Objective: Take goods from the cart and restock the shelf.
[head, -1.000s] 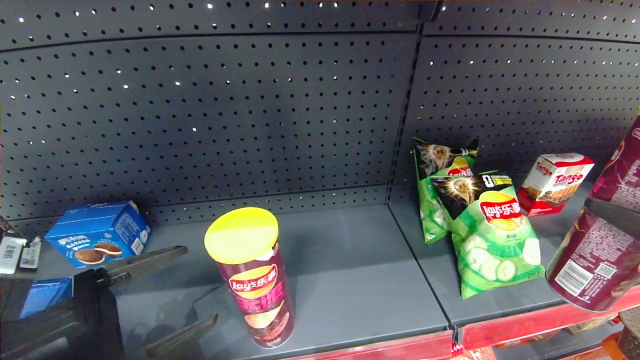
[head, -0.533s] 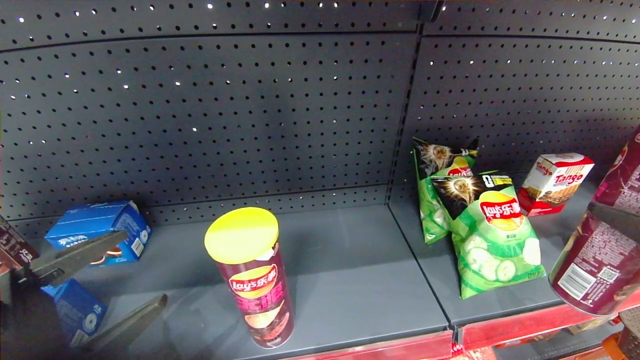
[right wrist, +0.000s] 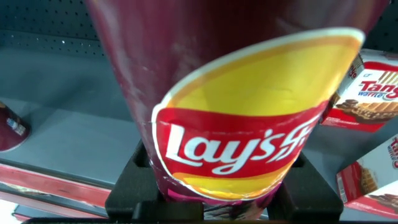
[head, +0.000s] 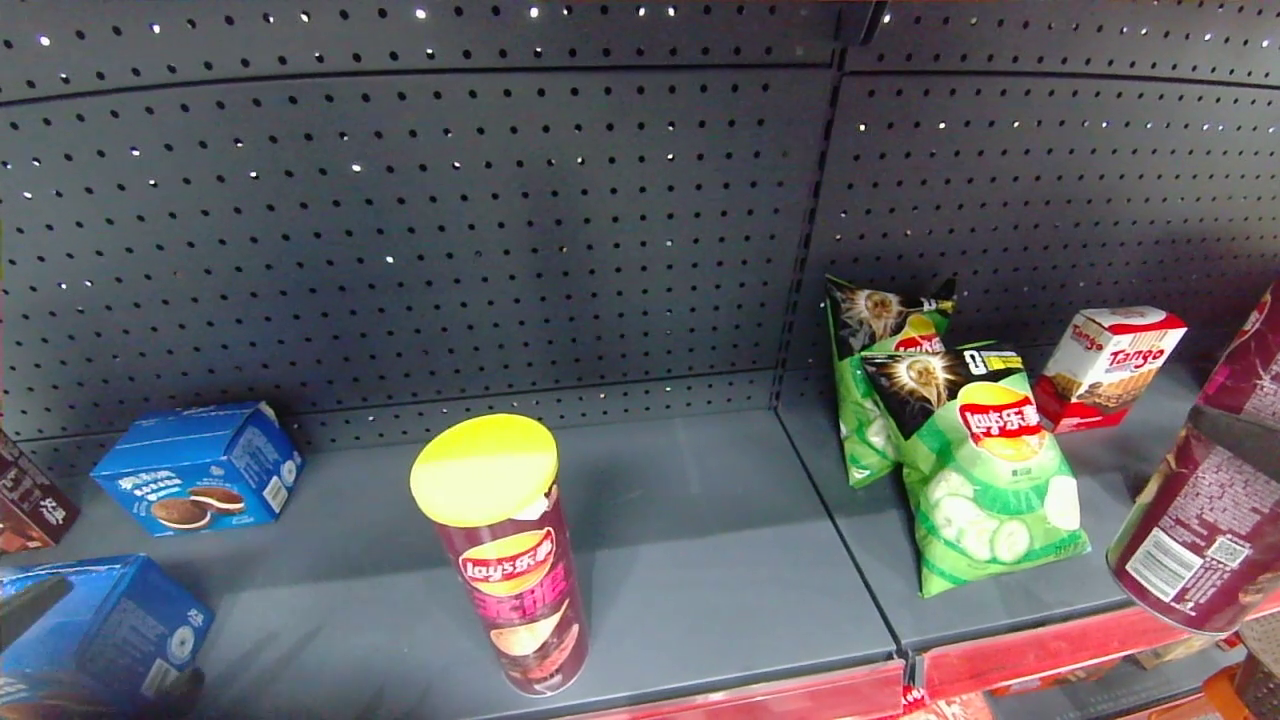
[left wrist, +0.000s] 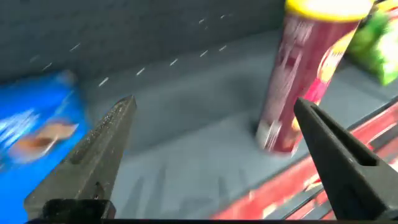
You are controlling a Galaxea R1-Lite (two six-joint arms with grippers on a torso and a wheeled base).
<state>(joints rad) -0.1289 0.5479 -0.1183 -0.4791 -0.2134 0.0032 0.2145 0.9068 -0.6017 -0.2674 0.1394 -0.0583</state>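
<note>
Right gripper (right wrist: 211, 186): clamped on the held chip can (head: 1205, 510), a maroon tube seen tilted at the right edge of the head frame. Its lower end overlaps the red front strip (head: 1020, 655) of the shelf (head: 700, 560). One dark finger (head: 1228, 432) crosses its side.

Left gripper (left wrist: 214, 106): fingers spread wide with nothing between them, above the grey shelf board.

Standing chip can (head: 500, 560): upright with its yellow lid on, lower centre of the head frame, near the front edge and well apart from the other goods.

Left side: blue cookie box (head: 200, 465) at middle left, close to the perforated back panel (head: 450, 230). Second blue box (head: 105, 625) in the lower left corner. Brown box (head: 28, 505) at the left edge (partly cut off).

Right of centre: front green bag (head: 985, 470) overlaps the rear green bag (head: 880, 370), which leans toward the back panel. Wafer box (head: 1110, 365) sits tilted just beside them, further right
</note>
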